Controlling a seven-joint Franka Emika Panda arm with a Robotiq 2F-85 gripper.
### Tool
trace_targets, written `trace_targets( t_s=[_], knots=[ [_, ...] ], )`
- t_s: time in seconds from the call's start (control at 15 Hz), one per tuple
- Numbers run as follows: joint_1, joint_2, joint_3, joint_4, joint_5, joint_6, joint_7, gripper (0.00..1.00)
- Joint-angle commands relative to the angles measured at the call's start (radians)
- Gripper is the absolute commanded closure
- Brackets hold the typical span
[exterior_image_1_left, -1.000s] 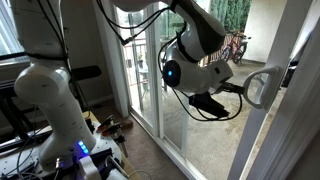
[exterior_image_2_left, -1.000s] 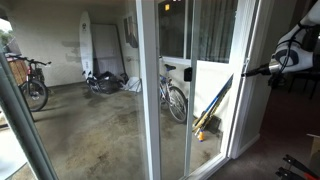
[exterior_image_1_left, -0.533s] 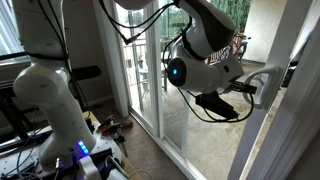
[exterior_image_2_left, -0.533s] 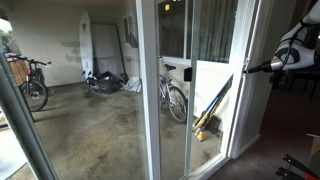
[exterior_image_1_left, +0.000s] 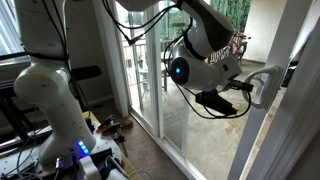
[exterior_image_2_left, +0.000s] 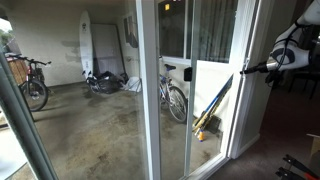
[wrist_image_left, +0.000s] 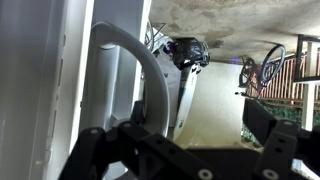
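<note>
- The gripper (wrist_image_left: 188, 146) fills the lower edge of the wrist view. Its two dark fingers (wrist_image_left: 96, 146) stand wide apart, and the jaws are clamped on nothing.
- The grey door handle (wrist_image_left: 143, 62) lies between the jaws, closer to the finger on the frame side. It is a curved loop that arches up and away from the fingertips. Whether it touches either finger cannot be told.
- In an exterior view the gripper (exterior_image_1_left: 243, 90) meets the door handle (exterior_image_1_left: 266, 84) at the open side of its loop, with the fingertips level with the loop's middle.
- Just beyond the jaws, behind the handle, stands the white door frame (exterior_image_1_left: 287, 120) that carries it. In the wrist view the door frame (wrist_image_left: 55, 80) rises beside the frame-side finger.
- In an exterior view the gripper (exterior_image_2_left: 245, 69) comes in level against the edge of the glass door (exterior_image_2_left: 215, 130).
- Behind the jaws, along the arm, are a wrist joint with a blue ring light (exterior_image_1_left: 176, 71), black cables (exterior_image_1_left: 135, 32) and the white robot base (exterior_image_1_left: 50, 100).
- Past the jaws, through the glass, a bicycle (exterior_image_2_left: 176, 100) leans on a concrete floor, and a bicycle wheel (wrist_image_left: 266, 66) shows in the wrist view.
- Farthest from the jaws are a white surfboard (exterior_image_2_left: 87, 45) against the far wall and a second bicycle (exterior_image_2_left: 32, 86), well apart from the first.
</note>
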Motion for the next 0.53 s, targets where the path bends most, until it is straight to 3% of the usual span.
trace_targets(
  t_s=[0.0,0.47],
  knots=[
    [0.009,-0.002,0.007,-0.001,0.016,0.019,-0.019,0.0],
    [0.015,-0.007,0.012,-0.011,0.018,0.019,-0.031,0.0]
  ],
)
